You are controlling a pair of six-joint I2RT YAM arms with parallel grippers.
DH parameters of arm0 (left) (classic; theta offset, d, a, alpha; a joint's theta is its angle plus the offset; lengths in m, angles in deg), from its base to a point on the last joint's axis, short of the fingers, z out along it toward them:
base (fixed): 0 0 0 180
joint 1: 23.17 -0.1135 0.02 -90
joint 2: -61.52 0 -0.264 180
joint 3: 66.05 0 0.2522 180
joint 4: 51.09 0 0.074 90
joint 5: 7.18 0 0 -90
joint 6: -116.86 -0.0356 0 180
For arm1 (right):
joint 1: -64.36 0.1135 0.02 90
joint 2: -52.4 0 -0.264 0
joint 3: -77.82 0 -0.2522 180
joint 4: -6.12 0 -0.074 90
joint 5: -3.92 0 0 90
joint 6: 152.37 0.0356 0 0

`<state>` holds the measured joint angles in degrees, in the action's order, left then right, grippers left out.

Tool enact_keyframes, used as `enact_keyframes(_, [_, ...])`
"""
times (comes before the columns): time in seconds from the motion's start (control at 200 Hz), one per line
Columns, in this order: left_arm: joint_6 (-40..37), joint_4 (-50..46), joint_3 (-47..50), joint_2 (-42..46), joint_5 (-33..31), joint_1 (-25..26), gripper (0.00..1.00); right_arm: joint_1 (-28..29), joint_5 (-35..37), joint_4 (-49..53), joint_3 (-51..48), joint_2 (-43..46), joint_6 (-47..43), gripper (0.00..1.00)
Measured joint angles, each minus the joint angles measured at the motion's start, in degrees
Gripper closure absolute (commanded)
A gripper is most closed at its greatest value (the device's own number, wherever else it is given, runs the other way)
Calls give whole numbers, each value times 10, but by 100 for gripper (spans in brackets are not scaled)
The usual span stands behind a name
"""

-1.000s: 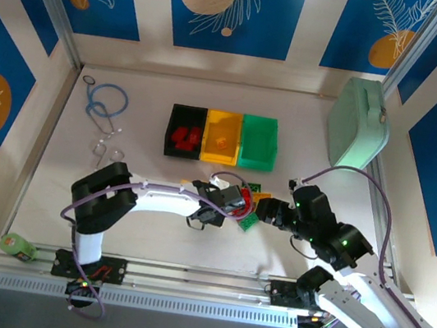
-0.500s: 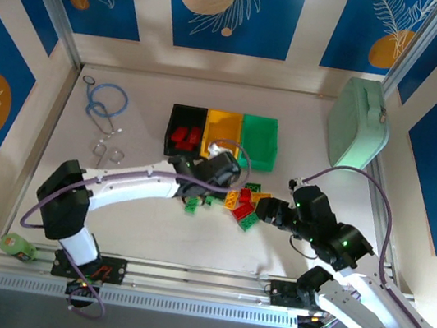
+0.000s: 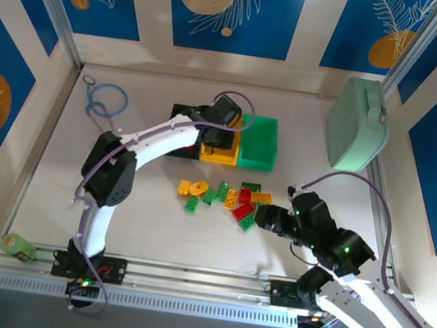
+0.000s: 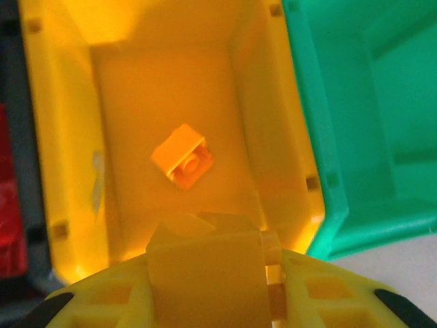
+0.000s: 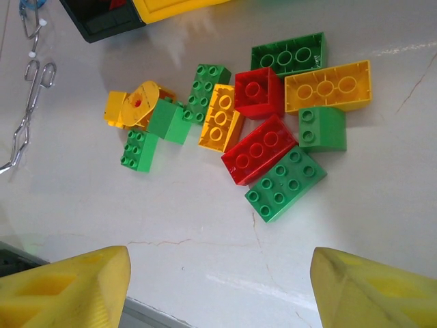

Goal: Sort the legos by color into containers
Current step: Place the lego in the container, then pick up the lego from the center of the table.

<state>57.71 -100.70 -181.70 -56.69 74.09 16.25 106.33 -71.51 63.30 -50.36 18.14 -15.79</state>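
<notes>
While the left tool (image 3: 217, 138) hangs over the yellow bin (image 4: 41, 137), which stands in the row of bins toward the far edge of the surface (image 3: 135, 217), it grips a yellow brick (image 4: 205, 270). A loose brick (image 4: 183, 156) lies on the bin floor. The held brick seems to sit above the bin's middle. Released here, it should land in the yellow bin. The right tool (image 5: 218, 287) stands open just beside the pile (image 5: 259, 130) mid-surface. A careless reach could scatter the tightly packed bricks.
</notes>
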Motion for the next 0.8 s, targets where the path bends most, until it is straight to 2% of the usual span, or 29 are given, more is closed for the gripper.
enact_keyframes(0.07, [-14,-16,-48,-33,5,-7,41,3,0,3,0,1,0,30])
enact_keyframes(0.12, [-14,-33,-82,-51,8,-11,34,4,0,5,0,1,0,30])
enact_keyframes(0.23, [-24,-63,-141,-70,8,-18,30,5,0,10,0,1,0,29])
enact_keyframes(0.34, [-27,-69,-141,-55,7,-18,31,5,1,12,1,0,-1,29])
enact_keyframes(0.44, [-28,-53,-66,2,-2,-9,30,5,2,13,5,-9,-6,29])
enact_keyframes(0.57, [-24,-12,98,129,-23,24,30,5,2,11,23,-46,-18,29])
enact_keyframes(0.68, [-2,32,252,253,-51,85,31,5,-6,2,42,-93,-31,28])
enact_keyframes(0.8, [40,60,383,347,-86,160,31,10,-19,-12,59,-150,-45,28])
